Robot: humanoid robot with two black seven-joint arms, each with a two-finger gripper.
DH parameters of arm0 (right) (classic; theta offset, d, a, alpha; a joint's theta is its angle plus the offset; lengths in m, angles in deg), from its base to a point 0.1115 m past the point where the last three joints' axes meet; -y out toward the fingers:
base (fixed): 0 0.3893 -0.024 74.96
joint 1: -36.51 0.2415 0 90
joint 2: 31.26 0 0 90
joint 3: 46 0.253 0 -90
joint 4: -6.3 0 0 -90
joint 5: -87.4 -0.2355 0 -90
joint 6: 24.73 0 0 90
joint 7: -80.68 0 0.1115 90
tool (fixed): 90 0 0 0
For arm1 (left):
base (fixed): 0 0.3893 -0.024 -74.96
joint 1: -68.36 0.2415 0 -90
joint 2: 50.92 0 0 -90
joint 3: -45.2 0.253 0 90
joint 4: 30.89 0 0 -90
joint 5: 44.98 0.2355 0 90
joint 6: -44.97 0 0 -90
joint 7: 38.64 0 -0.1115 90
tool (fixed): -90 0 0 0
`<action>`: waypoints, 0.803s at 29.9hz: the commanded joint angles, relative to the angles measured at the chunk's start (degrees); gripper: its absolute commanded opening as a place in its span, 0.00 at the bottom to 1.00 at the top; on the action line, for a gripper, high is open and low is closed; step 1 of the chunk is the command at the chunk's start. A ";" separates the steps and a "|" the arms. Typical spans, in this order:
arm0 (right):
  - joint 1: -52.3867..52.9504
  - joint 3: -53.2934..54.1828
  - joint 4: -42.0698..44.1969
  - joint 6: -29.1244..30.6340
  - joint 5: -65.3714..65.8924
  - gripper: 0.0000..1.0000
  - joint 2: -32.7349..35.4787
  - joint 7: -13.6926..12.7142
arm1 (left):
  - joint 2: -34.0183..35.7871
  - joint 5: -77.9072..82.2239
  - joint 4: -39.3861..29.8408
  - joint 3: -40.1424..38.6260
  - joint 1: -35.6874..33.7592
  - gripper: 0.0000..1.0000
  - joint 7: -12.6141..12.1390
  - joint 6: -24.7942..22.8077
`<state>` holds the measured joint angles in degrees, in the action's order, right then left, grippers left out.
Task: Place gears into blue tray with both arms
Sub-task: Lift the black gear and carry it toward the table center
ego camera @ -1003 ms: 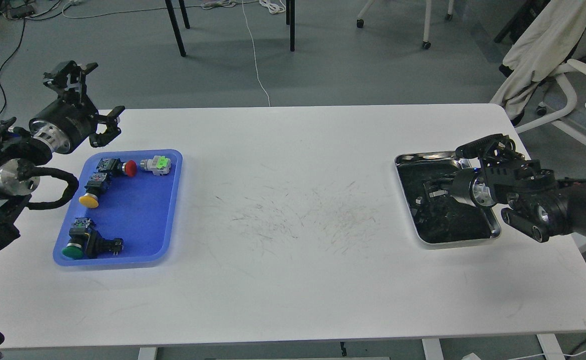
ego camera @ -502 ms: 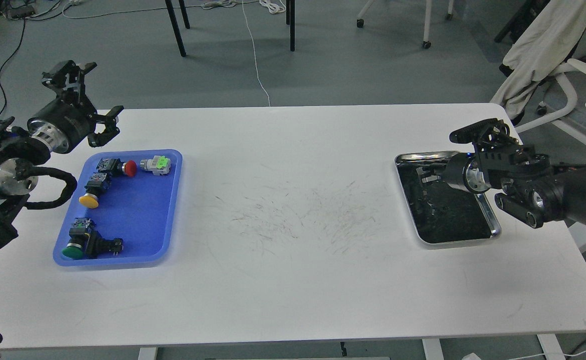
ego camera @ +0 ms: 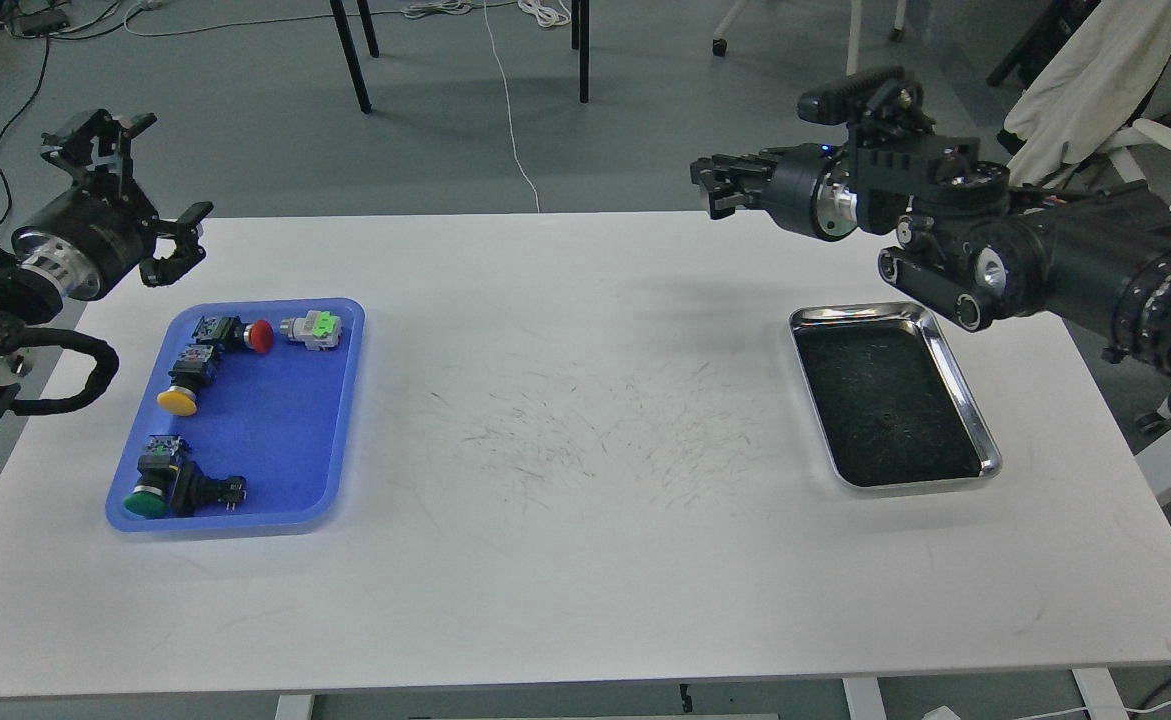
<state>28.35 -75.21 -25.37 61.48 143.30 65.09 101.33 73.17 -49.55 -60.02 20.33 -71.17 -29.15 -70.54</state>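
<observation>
Gear point(ego camera: 886, 421): one small dark speck in silver tray point(ego camera: 985, 455), right tabletop point(ego camera: 585, 560) edge. Blue tray point(ego camera: 340, 400): left, holding switches point(ego camera: 235, 335). Left hand point(ego camera: 130, 175) spread, empty, beyond tray's far corner. Right hand point(ego camera: 715, 190) raised over far edge; grip undeterminable. Centre unobstructed.

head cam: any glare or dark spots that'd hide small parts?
Head view: even, soft light, sharp focus. The silver tray shows glare on its rim, and its dark bottom swallows detail, one tiny speck barely visible. The right gripper is dark, jaws hard to separate. The blue tray is clearly lit; a soft shadow falls on the table.
</observation>
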 commanded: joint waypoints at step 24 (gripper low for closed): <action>1.57 1.35 -10.51 -9.31 4.39 0.01 -6.34 6.68 | 4.66 -0.27 -2.25 0.00 0.14 0.99 -0.09 -0.69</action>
<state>30.05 -73.96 -34.16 52.24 146.58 58.74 107.25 77.47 -49.80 -62.03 20.32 -71.05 -29.23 -71.24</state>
